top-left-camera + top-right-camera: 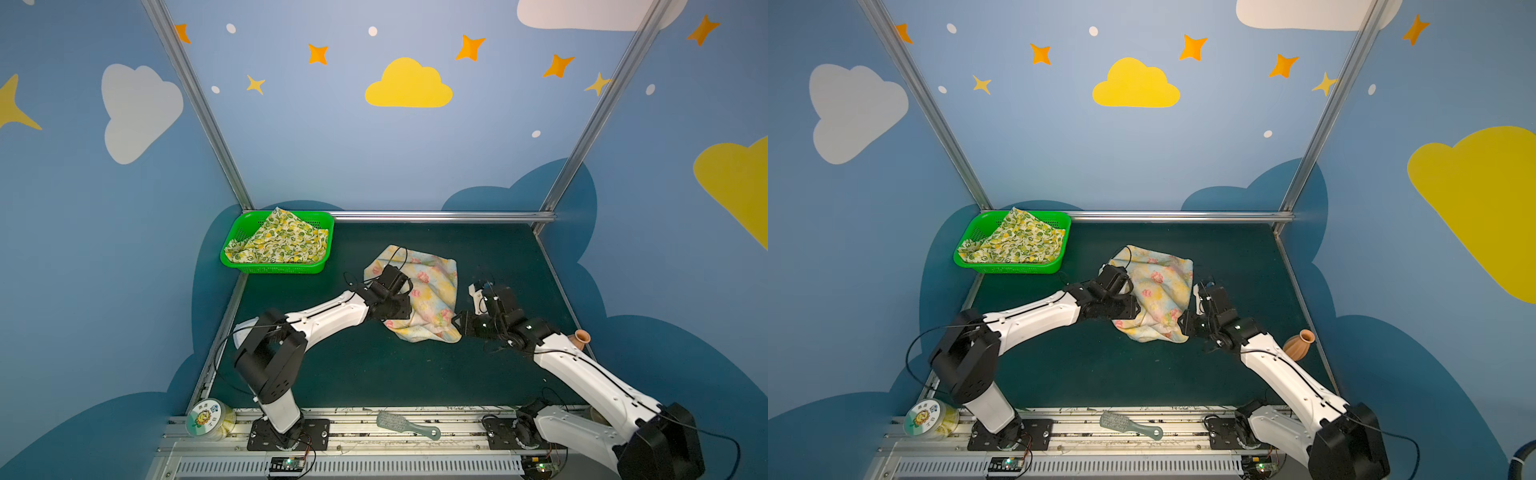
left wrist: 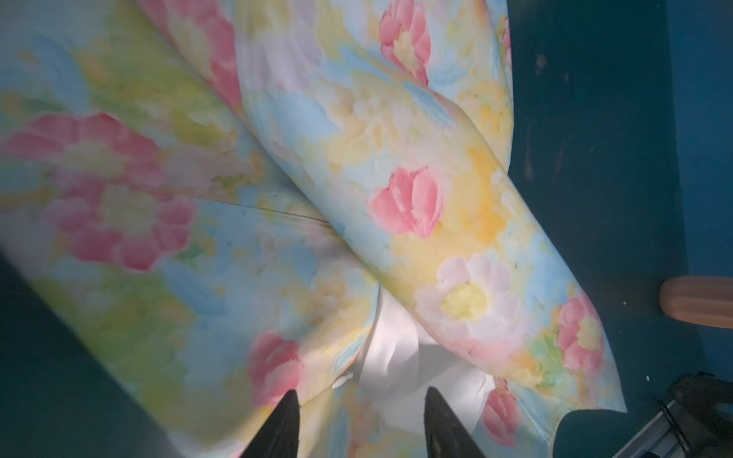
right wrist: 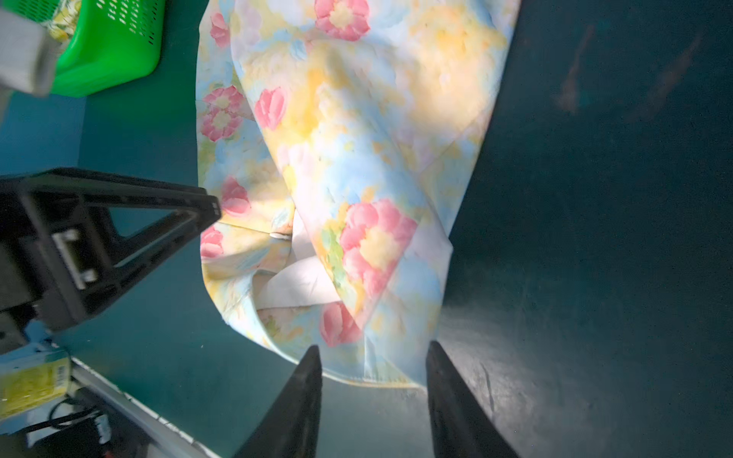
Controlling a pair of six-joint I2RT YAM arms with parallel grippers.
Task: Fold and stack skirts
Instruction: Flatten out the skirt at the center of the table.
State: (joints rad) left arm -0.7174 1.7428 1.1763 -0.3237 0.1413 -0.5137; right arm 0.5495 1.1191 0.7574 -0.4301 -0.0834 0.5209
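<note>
Floral skirt point(image 1: 419, 291) under left tool point(image 2: 361, 390), hem just ahead of right tool point(image 3: 375, 345).

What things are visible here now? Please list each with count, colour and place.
floral skirt: one, pastel yellow-blue with pink flowers, rumpled at table centre
lemon skirt: one, cream with yellow lemons, inside the basket
basket: one, green, far left corner
vase: one, terracotta, right table edge
brush: one, grey-green, front rail
jar: one, sunflower lid, front left rail
table: one, dark green
left gripper: one, black, open over the floral skirt
right gripper: one, black, open at its near right corner
</note>
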